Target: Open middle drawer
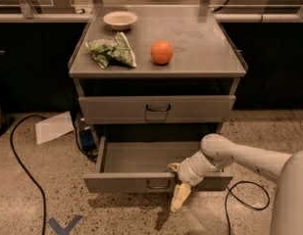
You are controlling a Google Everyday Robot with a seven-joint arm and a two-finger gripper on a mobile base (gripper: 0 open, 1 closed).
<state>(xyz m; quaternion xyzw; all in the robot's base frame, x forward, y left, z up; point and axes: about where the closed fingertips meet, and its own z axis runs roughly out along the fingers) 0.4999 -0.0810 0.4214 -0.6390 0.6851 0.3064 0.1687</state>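
Most of the job looks done: the middle drawer point(116, 182) stands well out toward the near side, low on the cabinet, its bare grey tray showing. The taller drawer point(200, 109) above is shut. The gripper point(180, 198) hangs at the open drawer's front, just right of its wire handle point(158, 184); it is spread wide open. Little seems left beyond backing away.

No readable text, label or number anywhere
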